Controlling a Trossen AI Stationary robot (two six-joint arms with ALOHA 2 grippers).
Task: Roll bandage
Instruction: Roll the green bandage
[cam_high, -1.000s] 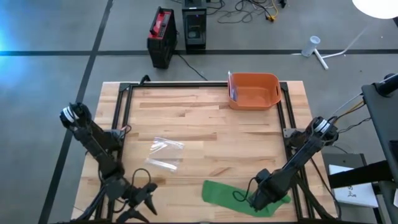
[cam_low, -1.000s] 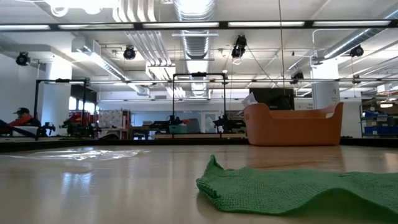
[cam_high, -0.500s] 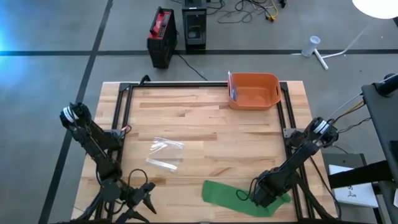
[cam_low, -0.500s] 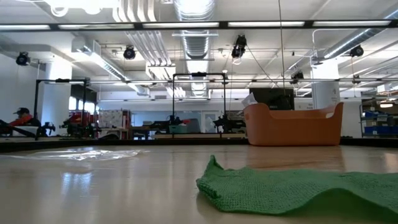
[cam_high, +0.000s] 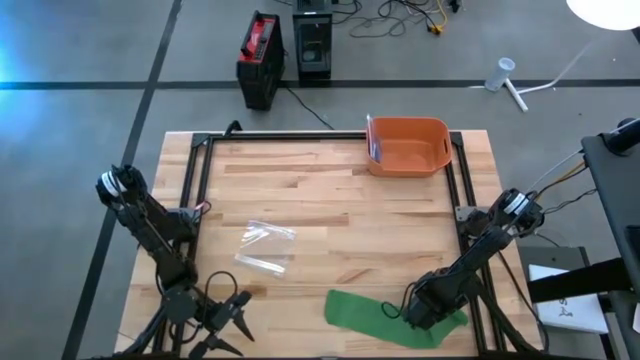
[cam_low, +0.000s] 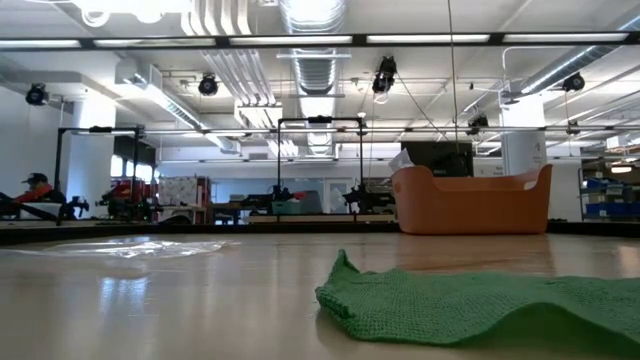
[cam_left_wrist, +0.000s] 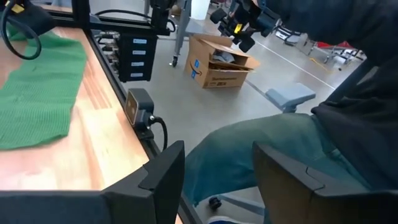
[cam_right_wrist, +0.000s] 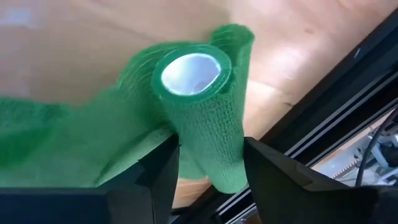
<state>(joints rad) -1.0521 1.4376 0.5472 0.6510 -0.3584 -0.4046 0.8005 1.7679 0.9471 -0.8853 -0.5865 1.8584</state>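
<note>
The green bandage (cam_high: 365, 312) lies as a flat strip on the wooden table's near right part, and its right end is wound into a roll (cam_right_wrist: 202, 93) around a white core. My right gripper (cam_high: 418, 312) slants down onto that roll and is shut on it. In the low view only the flat strip (cam_low: 480, 305) shows. My left gripper (cam_high: 238, 314) hovers open at the near left edge. It points toward the table's right, with nothing between its fingers (cam_left_wrist: 161, 177). My right gripper pinches the roll's curved wall (cam_right_wrist: 189, 134) between its two fingers, one on each side. It comes slanting down from the table's right. The roll's white-cored end (cam_right_wrist: 191, 73) faces the wrist camera. The unwound strip (cam_right_wrist: 68, 143) trails off slack over the table.
A clear plastic wrapper (cam_high: 265, 248) lies left of the table's middle. An orange bin (cam_high: 408, 146) stands at the far edge. A black rail (cam_high: 478, 300) borders the table beside the roll. The left wrist view shows a seated person's legs (cam_left_wrist: 261, 155) and a cardboard box (cam_left_wrist: 217, 62) beyond the table.
My right gripper has sunk toward the table at the bandage's rolled end and tipped more steeply. The flat strip has stayed where it was.
</note>
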